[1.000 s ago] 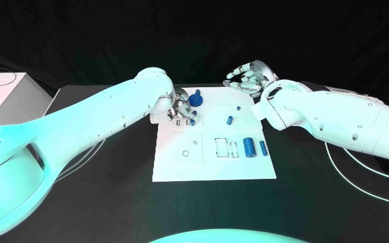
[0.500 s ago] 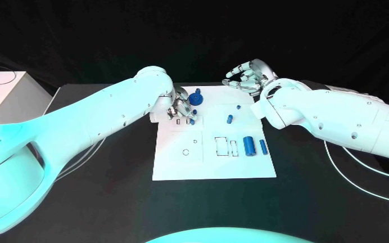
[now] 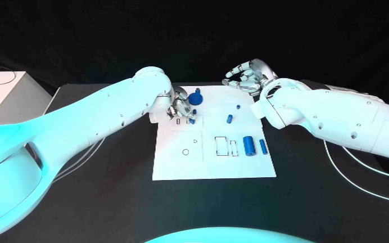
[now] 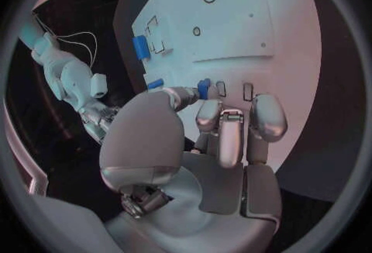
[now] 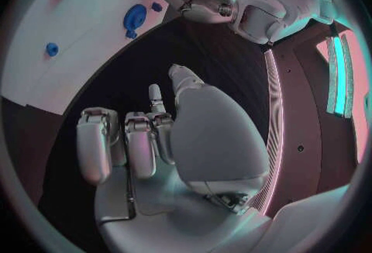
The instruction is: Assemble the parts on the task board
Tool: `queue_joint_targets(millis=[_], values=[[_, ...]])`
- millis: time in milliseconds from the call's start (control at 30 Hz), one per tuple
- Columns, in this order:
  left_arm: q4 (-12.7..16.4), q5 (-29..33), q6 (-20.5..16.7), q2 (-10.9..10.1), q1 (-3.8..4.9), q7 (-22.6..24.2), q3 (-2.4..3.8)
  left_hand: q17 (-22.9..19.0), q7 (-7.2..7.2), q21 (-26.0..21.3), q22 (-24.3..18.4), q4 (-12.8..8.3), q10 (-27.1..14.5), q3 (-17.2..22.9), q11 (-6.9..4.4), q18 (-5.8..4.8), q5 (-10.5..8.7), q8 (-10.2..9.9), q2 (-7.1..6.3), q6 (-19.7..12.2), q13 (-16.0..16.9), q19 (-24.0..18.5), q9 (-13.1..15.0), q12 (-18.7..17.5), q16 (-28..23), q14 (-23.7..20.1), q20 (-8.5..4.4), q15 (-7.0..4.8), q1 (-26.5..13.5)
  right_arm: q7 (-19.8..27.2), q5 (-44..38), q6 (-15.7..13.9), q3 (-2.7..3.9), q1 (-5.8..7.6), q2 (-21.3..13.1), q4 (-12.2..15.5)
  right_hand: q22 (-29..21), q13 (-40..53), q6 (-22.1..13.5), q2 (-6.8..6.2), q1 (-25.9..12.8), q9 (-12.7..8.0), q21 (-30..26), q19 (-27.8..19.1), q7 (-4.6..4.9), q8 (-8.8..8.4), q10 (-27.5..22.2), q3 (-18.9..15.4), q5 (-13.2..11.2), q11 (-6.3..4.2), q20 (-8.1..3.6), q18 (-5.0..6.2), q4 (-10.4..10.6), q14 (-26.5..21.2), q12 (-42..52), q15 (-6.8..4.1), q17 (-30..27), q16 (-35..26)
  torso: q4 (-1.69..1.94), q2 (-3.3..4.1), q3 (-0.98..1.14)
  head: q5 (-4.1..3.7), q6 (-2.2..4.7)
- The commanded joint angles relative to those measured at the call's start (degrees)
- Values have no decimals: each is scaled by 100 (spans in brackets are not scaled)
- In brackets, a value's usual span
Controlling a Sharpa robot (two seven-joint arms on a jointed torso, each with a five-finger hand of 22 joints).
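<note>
Worktop (image 3: pixel 97 198) black, task board (image 3: pixel 212 167) lying mid-way across it. Nearest on the board: two blue cylinders (image 3: pixel 253 147) lying side by side at its right edge beside outlined slots. Further back, left hand (image 3: pixel 180 109) reaches over the board's left side, fingertips pinching a small blue part (image 4: pixel 203 87) above the surface. Blue disc part (image 3: pixel 195 98) just beyond. Farthest, right hand (image 3: pixel 246 79) raised off the board's far right corner, fingers curled inward, holding nothing.

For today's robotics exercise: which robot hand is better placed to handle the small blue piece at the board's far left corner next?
Left. The left robot hand is over the white board, its fingers at the small blue piece. The right robot hand hangs beyond the board's far edge, fingers curled, holding nothing.
</note>
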Motion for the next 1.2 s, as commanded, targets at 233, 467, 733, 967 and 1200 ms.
queue_joint_targets(millis=[233, 467, 733, 967, 1200], values=[[199, 563, -504, -124, -2, 78, 6, 1055, -64, 70, 42, -1051, 132, 951, -37, -67, 525, 51, -139, 162, 71, 29, 614, -8, 36, 475, -54, -74, -245, 42, -46, 64, 3, -8, -13, -1, 828, 1231, -52, 5, -15, 6, -34, 313, 0, 18, 289, 39, 39, -19, -30, -66, 7, 580, -13, -37, 1394, -17, 8, -8, 1, 0, 33], [440, 634, -758, -320, -2, 86, 10, 1038, -96, 107, 90, -1213, 225, 1002, -71, -74, 861, 20, -223, 287, 166, 56, 692, 28, 25, 472, -86, -106, -334, 47, -40, 50, 3, -13, -43, 3, 828, 1231, -52, 5, -15, 6, -34, 313, 0, 18, 289, 39, 39, -19, -30, -66, 7, 580, -13, -37, 1394, -17, 19, -16, 4, 1, 39], [579, 377, -925, -469, -5, 81, 11, 1024, -117, 135, 125, -1313, 269, 1016, -94, -79, 1159, -25, -270, 387, 197, 75, 733, 29, 17, 469, -109, -129, -393, 47, -33, 44, 2, -17, -79, 10, 824, 1229, -58, 5, -18, 7, -38, 311, 1, 17, 286, 44, 44, -18, -30, -65, 8, 581, -15, -36, 1396, -17, 30, -31, 10, -1, 17], [687, 16, -1066, -532, -50, 83, 8, 1020, -120, 138, 128, -1324, 264, 1018, -96, -80, 1187, -30, -274, 398, 179, 76, 737, 16, 15, 468, -111, -132, -398, 48, -32, 42, 2, -20, -96, 16, 824, 1229, -58, 5, -18, 7, -38, 311, 1, 17, 286, 44, 44, -18, -30, -65, 8, 581, -15, -36, 1396, -17, 29, -24, 4, 14, 14], [718, -142, -1124, -555, -104, 82, 2, 1015, -122, 140, 129, -1333, 274, 1021, -99, -80, 1208, -34, -275, 409, 191, 77, 741, 21, 12, 467, -113, -134, -401, 48, -32, 42, 2, -23, -103, 18, 824, 1229, -58, 5, -18, 7, -38, 311, 1, 17, 286, 44, 44, -18, -30, -65, 8, 581, -15, -36, 1396, -17, 29, -21, 1, 29, 7]])
